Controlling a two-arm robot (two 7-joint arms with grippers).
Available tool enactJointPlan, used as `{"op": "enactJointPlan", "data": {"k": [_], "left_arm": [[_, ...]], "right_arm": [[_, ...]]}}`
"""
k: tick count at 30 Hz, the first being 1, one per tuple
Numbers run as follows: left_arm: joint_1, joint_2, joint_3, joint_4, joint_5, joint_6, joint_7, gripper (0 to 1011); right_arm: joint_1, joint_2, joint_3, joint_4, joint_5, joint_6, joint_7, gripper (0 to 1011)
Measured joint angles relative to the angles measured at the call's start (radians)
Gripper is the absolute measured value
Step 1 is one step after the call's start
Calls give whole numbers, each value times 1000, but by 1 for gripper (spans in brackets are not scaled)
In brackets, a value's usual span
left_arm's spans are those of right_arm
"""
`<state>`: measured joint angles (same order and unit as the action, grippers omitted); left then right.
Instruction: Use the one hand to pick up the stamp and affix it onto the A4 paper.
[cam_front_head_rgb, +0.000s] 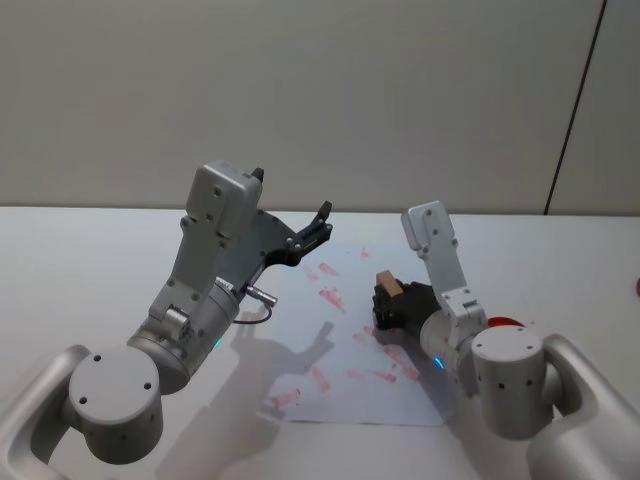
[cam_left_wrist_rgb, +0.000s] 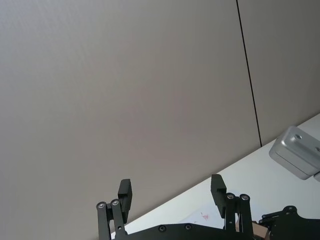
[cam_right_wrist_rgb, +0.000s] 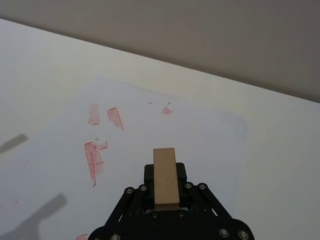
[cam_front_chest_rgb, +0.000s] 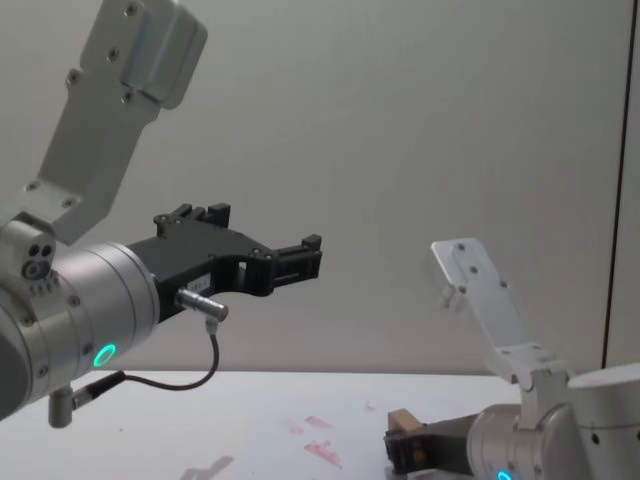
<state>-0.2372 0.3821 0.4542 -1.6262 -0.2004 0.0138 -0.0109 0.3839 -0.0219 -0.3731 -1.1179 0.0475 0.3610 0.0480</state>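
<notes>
My R gripper (cam_right_wrist_rgb: 165, 192) clamped on stamp (cam_right_wrist_rgb: 165, 172) over A4 paper (cam_right_wrist_rgb: 210, 135), 2 o'clock area; tilted touchdown could smear print. L gripper (cam_left_wrist_rgb: 170, 192) wide open, idle.

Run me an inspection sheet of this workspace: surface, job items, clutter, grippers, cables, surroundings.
Surface: white table, carrying the sheet.
Job's things: the stamp, a tan wooden block, is clamped in the right gripper; the A4 paper lies flat with red stamped marks scattered on it.
Clutter: a red round piece, partly hidden behind the right arm.
Grippers: left gripper is raised above the table, open and empty; right gripper is low over the paper; whether the stamp touches the paper cannot be judged.
Cables: a black cable loops under the left wrist.
Surroundings: a plain grey wall with a dark vertical seam.
</notes>
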Motion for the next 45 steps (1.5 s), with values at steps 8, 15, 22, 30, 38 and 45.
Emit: {"op": "enactJointPlan", "data": {"k": [8, 15, 22, 30, 38, 45], "left_arm": [[0, 0, 0, 0, 0, 0, 0, 1003], [0, 0, 0, 0, 0, 0, 0, 1003], [0, 0, 0, 0, 0, 0, 0, 1003], [0, 0, 0, 0, 0, 0, 0, 1002], [0, 0, 0, 0, 0, 0, 0, 1003], [0, 0, 0, 0, 0, 0, 0, 1003]], "right_arm": [[-2, 1, 9, -23, 30, -45, 8, 221], [-13, 7, 20, -94, 75, -77, 23, 220], [-61, 41, 48, -239, 159, -81, 30, 221], [-140, 107, 89, -401, 246, -46, 18, 221], [-244, 196, 131, -541, 292, 12, 1, 220], [-318, 258, 150, -614, 300, 52, 5, 221]]}}
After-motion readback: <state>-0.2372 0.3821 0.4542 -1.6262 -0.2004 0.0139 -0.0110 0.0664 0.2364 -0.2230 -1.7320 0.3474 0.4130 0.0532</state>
